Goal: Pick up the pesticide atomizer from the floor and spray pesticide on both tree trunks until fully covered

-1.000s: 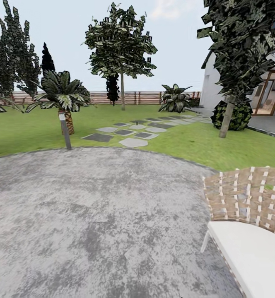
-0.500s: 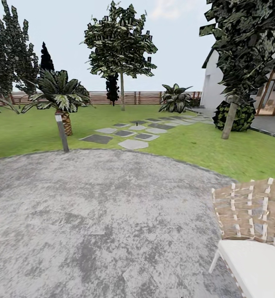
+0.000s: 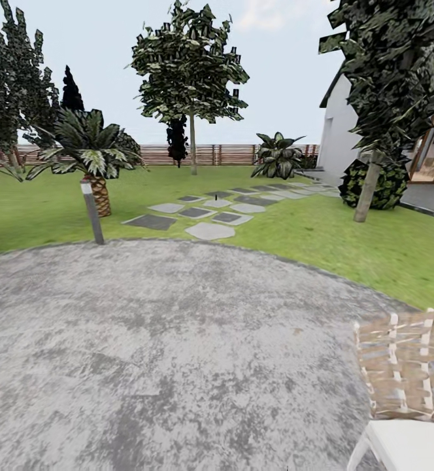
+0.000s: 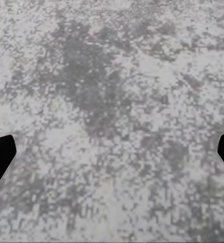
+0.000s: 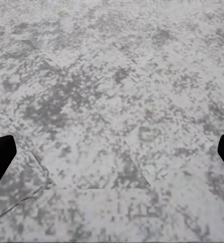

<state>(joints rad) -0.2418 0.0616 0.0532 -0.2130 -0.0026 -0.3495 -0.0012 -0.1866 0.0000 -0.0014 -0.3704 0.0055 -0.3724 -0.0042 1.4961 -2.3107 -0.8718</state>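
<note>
Both grippers, left gripper (image 4: 112, 152) and right gripper (image 5: 112, 152), hung wide apart and empty over grey paving (image 3: 165, 353); the trees (image 3: 191, 72) stood unsprayed, atomizer not yet picked up.

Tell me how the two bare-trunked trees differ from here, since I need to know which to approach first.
The tree by the fence stands far across the lawn, its trunk thin and upright from here; the tree near the house is closer, its trunk looking thicker and leaning. The far tree's crown shows whole; the near tree's is cut by the frame. Both have bare trunks and dark leafy crowns.
</note>
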